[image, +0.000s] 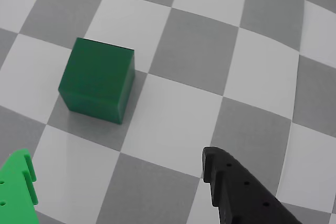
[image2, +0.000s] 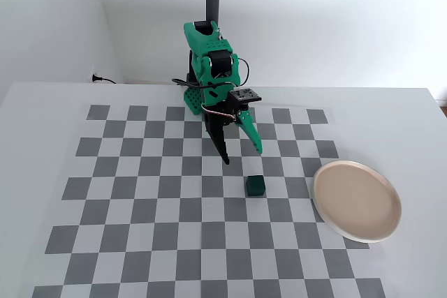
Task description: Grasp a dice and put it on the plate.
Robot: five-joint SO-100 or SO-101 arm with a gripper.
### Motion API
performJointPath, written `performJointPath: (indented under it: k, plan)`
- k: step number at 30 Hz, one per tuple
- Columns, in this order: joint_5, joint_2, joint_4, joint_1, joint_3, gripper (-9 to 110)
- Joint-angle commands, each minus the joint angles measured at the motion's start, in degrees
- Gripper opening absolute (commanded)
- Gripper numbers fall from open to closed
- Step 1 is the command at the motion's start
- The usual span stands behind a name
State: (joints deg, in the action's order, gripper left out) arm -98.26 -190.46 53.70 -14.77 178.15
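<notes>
Well off to your gripper's right in the fixed view, the plate (image2: 357, 200) sits empty; the gripper (image2: 241, 155) hovers with fingers spread above the board, and the dice (image2: 255, 185) rests ungrasped just below it — pickup and delivery remain.

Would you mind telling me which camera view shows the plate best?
The fixed view: the plate lies whole on the table, right of the dice. The wrist view shows none of it, only the dice and checkered surface.
</notes>
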Motion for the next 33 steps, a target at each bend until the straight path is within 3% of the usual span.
performJointPath:
  k: [1, 6, 15, 33]
  plan:
    - [-0.9, -0.2, -0.9, -2.7, -2.9, 31]
    - [-1.3, 6.0, -4.8, -4.0, -4.8, 31]
    - [4.3, 42.8, -11.8, -4.4, -27.2, 31]
    - [7.8, 75.1, -20.7, -7.6, -40.9, 30]
